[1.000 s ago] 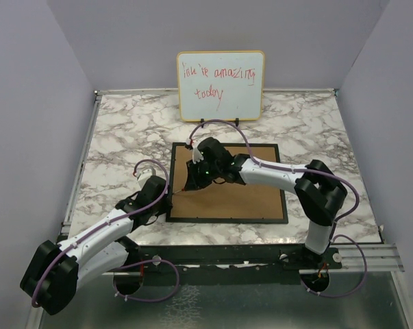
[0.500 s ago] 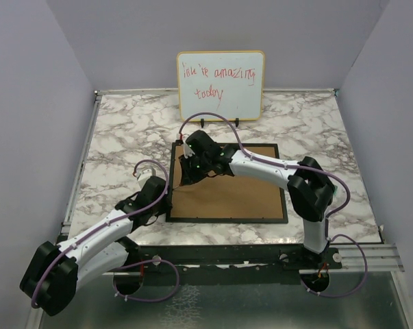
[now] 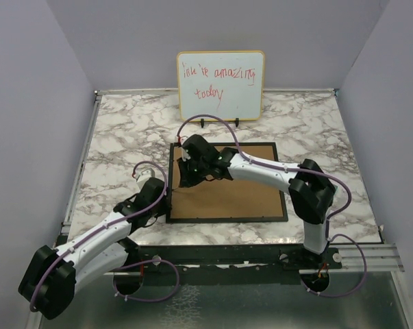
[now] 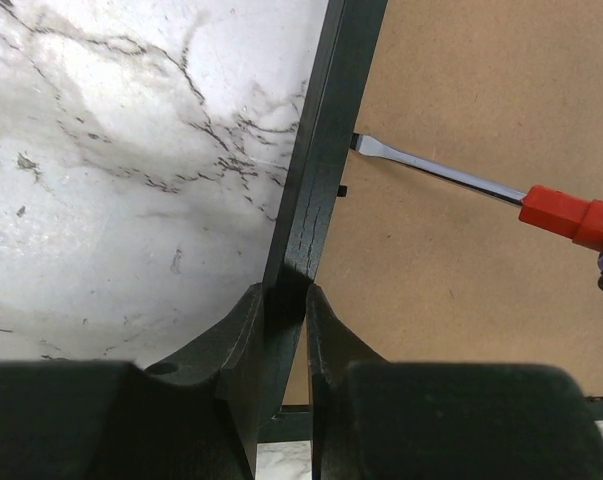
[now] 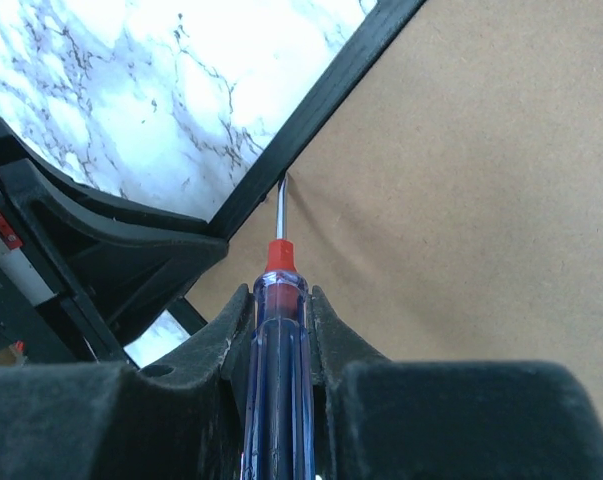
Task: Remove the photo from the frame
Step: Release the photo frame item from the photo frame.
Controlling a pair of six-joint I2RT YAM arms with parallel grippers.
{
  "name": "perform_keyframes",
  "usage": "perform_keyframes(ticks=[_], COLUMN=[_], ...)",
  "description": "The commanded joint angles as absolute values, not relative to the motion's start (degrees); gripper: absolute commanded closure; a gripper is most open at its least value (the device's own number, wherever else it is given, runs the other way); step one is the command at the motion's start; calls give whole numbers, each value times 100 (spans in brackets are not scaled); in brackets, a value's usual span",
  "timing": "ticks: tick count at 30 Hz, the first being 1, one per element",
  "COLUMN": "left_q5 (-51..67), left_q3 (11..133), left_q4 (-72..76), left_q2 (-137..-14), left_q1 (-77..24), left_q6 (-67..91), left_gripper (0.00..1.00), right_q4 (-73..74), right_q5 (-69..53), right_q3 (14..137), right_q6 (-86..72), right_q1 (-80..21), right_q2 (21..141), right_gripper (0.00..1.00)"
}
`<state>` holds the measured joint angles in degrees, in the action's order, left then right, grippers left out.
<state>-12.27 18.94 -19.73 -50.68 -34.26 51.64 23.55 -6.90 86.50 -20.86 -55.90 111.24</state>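
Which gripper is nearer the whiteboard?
Right. The right gripper, holding a screwdriver, is over the left side of the frame, partway toward the whiteboard. The left gripper clamps the same side by its near corner, farther away.

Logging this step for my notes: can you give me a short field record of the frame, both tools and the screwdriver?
frame: flat on marble table, brown back panel up
left tool: shut on frame's left rail, near corner
right tool: shut on screwdriver
screwdriver tip: at the seam between left rail and back panel
photo: not visible
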Motion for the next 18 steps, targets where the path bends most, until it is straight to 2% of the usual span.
perform_keyframes(ticks=[1, 5, 9, 15, 18], left_q5=[-1310, -1406, -1533, -1871, -1836], left_q3=[1875, 2014, 2269, 2837, 3187], left_q4=[-2223, -2214, -2275, -2359, -2240], left_q2=[-4871, -4684, -4649, -5175, -5710], left_q1=[-3454, -3454, -3446, -3351, -3183], left_q6=[5277, 5233, 5114, 4866, 4597], left_gripper=[73, 55, 43, 10, 1], right_q4=[1743, 1095, 571, -258, -636], right_q5=[-813, -1764, -2599, -2696, -2649], right_q3=[8051, 7465, 7148, 6613, 6243], right_q6=[-2195, -2102, -2096, -1857, -1489], right_q1=[-5212, -4734, -4389, -4036, -3940], right_q2=[10547, 10204, 10049, 9879, 9668], right_gripper=[99, 99, 99, 99, 99])
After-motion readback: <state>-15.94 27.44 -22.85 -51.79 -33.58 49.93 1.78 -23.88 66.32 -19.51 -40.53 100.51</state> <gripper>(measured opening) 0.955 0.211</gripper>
